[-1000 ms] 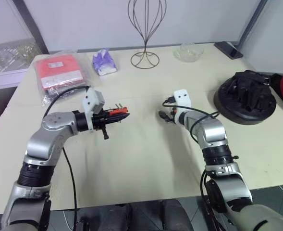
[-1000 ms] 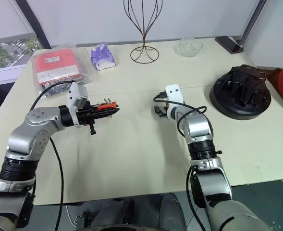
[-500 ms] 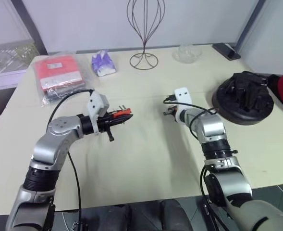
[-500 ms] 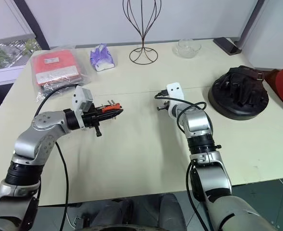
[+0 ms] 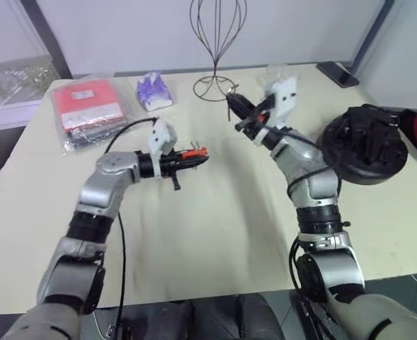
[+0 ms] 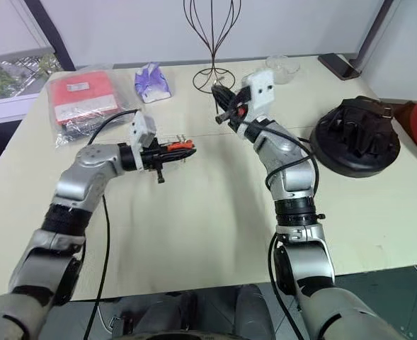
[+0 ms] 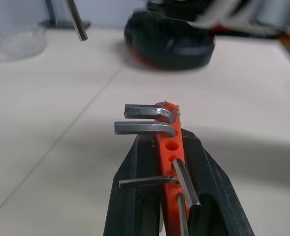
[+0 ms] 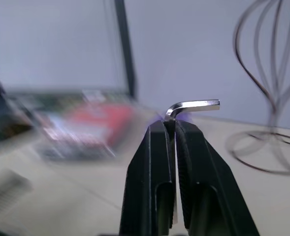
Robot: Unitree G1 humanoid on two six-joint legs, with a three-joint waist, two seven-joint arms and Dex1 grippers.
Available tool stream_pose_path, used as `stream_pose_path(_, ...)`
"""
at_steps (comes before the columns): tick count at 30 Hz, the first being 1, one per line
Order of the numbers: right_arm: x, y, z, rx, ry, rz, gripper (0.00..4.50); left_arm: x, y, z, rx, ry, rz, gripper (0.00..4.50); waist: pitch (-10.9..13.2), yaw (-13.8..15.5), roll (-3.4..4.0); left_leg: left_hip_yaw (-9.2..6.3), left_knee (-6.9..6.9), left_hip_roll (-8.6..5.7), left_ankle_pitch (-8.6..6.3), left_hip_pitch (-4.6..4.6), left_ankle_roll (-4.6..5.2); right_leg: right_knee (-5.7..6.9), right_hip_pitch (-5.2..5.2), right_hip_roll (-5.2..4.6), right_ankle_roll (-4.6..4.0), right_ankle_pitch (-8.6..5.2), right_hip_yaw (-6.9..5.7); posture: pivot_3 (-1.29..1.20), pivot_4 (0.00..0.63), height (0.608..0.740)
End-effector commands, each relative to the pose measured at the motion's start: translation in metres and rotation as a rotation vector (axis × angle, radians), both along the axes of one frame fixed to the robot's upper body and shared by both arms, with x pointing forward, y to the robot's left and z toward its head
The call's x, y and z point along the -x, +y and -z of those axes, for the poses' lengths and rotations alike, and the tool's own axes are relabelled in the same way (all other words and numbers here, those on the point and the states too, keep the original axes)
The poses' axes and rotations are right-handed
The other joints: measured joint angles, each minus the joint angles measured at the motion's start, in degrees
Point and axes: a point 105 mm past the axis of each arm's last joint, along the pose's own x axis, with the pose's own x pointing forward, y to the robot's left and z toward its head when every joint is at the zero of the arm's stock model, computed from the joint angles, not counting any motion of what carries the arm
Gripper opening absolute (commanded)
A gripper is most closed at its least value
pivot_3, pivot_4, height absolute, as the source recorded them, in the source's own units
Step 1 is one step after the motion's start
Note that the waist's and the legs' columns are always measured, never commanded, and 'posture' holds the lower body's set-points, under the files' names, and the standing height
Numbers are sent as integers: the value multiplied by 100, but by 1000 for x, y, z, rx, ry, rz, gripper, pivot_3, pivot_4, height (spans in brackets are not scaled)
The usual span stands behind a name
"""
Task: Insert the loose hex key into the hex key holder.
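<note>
Overhead, right gripper (image 8: 170, 129): clamped on loose hex key (image 8: 191, 106) — raised near wire stand (image 5: 217, 42)
Left gripper (image 7: 167, 147): clamped on hex key holder (image 7: 169, 147) — above table (image 5: 215, 227)
Nearby: red packet (image 5: 86, 103), black bag (image 5: 367, 142)

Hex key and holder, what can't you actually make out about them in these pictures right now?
- Loose hex key, right wrist view: the long leg is hidden between the fingers of the right pincer; its length cannot be told.
- Hex key holder, left wrist view: the lower part is covered by the left pincer and cut by the picture's edge.
- Holder holes, head views: too small to count.
- Red packet, right wrist view: blurred.
</note>
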Motion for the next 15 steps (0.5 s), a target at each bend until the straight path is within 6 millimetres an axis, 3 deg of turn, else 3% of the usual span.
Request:
stream_pose_path(1, 21, 3, -33, -126, -58, -89, 69, -3, -1, -24, 52, -59, 41, 0, 0, -6, 0, 0, -1, 0, 0, 0, 0, 0, 0, 0, 0, 0, 0, 0, 150, 740)
stream_pose_path(6, 34, 8, -36, -121, -58, -133, 69, -9, -3, -23, 39, -58, 63, 0, 0, -69, 0, -2, -6, 1, 0, 1, 0, 1, -5, 1, 0, 0, 0, 0, 150, 740)
stream_pose_path(15, 43, 10, -24, -84, -33, -148, 69, -17, -7, -33, 94, -62, 62, 0, 0, -91, 0, -3, -4, -2, 0, -1, 0, 2, -4, -1, 0, 0, 0, 0, 150, 740)
